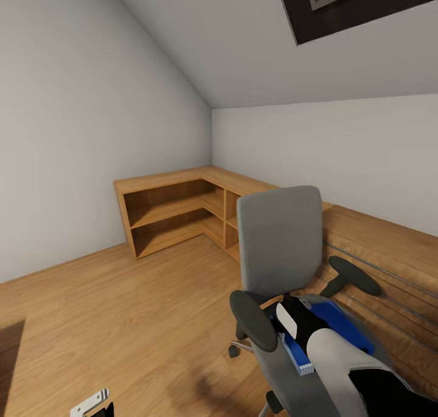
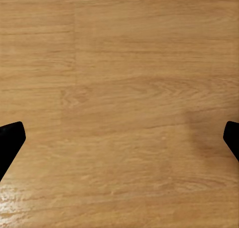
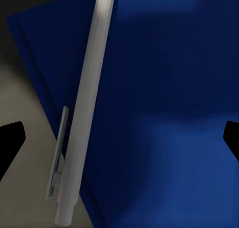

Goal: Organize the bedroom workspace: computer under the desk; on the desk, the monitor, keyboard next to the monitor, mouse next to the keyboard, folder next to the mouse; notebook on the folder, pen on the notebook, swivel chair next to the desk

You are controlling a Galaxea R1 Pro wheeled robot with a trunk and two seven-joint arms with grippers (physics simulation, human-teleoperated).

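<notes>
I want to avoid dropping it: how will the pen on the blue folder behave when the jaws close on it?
The pen is a slim, smooth, round stick, so it may roll or slip sideways on the glossy folder. It looks light and stiff. Its clip might limit rolling. The right gripper looks open around it.

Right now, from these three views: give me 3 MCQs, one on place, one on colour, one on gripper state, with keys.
1. Where does the folder lie?
A. on the wooden shelving
B. on the swivel chair's seat
C. on the floor

2. What colour is the pen on the folder?
A. pale grey
B. red
C. black

3. How are the right gripper's fingers set?
A. shut on the pen
B. shut on the folder
C. open, spread wide

Key:
1 B: the folder rests on the swivel chair seat.
2 A: the pen looks pale grey against the blue.
3 C: the right gripper has its tips at opposite edges of the right wrist view, above the pen and folder, nothing between them.
</notes>
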